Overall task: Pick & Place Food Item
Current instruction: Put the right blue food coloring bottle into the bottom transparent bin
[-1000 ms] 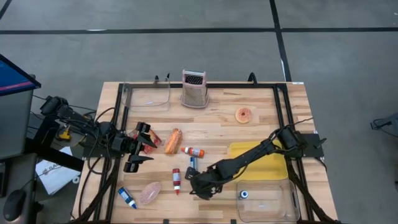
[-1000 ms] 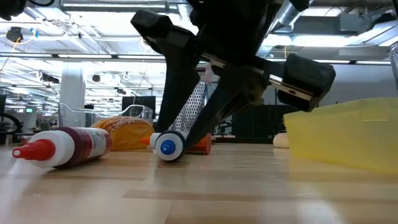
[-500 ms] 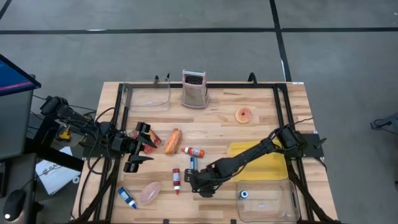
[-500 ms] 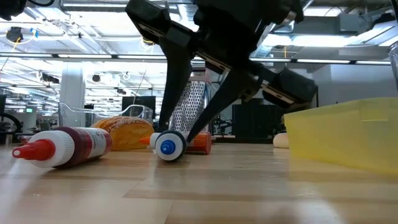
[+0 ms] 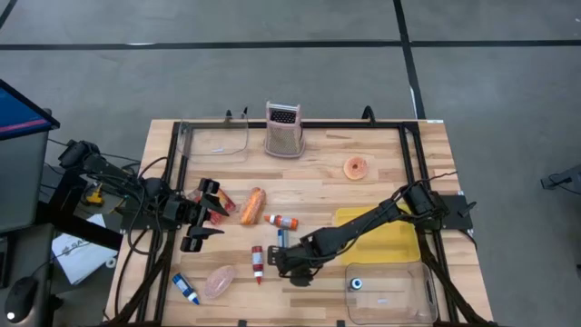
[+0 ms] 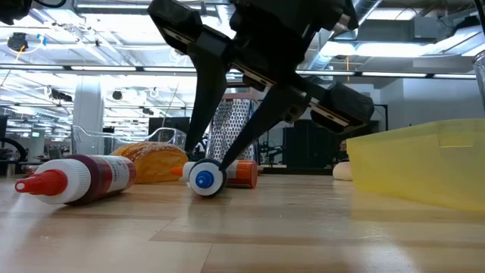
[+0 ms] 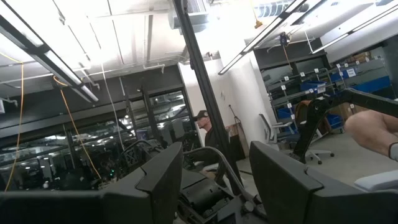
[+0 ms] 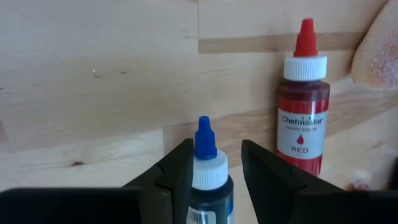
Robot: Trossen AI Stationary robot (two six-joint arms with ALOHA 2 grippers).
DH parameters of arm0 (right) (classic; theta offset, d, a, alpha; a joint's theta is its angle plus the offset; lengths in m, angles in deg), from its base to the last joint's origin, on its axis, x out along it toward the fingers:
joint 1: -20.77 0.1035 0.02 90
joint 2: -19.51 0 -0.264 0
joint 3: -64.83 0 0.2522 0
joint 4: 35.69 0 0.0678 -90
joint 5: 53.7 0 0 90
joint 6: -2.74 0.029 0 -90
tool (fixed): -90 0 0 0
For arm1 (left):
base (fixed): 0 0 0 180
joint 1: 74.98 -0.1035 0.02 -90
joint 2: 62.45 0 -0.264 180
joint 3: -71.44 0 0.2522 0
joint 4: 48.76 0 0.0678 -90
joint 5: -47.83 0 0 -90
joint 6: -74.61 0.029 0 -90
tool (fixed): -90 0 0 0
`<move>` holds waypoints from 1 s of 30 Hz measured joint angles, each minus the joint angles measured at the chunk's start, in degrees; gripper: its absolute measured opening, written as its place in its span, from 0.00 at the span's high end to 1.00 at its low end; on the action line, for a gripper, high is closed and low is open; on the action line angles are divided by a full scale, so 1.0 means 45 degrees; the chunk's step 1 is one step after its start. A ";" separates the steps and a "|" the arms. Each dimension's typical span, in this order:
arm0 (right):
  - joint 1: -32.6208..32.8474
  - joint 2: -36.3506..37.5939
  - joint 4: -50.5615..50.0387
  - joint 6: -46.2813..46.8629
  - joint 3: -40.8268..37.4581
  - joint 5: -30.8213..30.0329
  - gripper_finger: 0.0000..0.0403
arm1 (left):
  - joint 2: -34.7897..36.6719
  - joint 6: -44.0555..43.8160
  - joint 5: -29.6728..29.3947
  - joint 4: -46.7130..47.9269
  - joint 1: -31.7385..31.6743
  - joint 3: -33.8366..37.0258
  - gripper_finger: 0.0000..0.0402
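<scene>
The right tool reached low over the bench's front middle, fingers parted. The left tool waited at left, fingers spread.

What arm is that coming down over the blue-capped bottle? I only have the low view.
Observer: The right one. From above, the right gripper reaches in from the table's right side, across the yellow tray.
Operator: Has it gripped the bottle?
Observer: Not firmly, it seems. In the right wrist view its fingers straddle the blue-capped bottle at the white collar, with a gap showing on one side.
Operator: Where's the other arm?
Observer: The left gripper waits at the table's left side, fingers apart and nothing between them.
</scene>
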 joint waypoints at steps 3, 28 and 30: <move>-0.0043 0.0000 0.0022 -0.0335 0.0000 0.0013 0.68 | 0.0000 0.0000 0.0001 -0.0004 0.0000 0.0000 0.55; -0.0285 -0.1293 0.0490 -0.1061 0.0772 0.0344 0.75 | 0.0024 0.0136 0.0006 0.0109 0.0000 -0.0005 0.55; -0.0354 -0.1351 0.0821 -0.1100 0.0884 0.0224 0.78 | 0.0024 0.0155 0.0006 0.0108 0.0000 -0.0005 0.55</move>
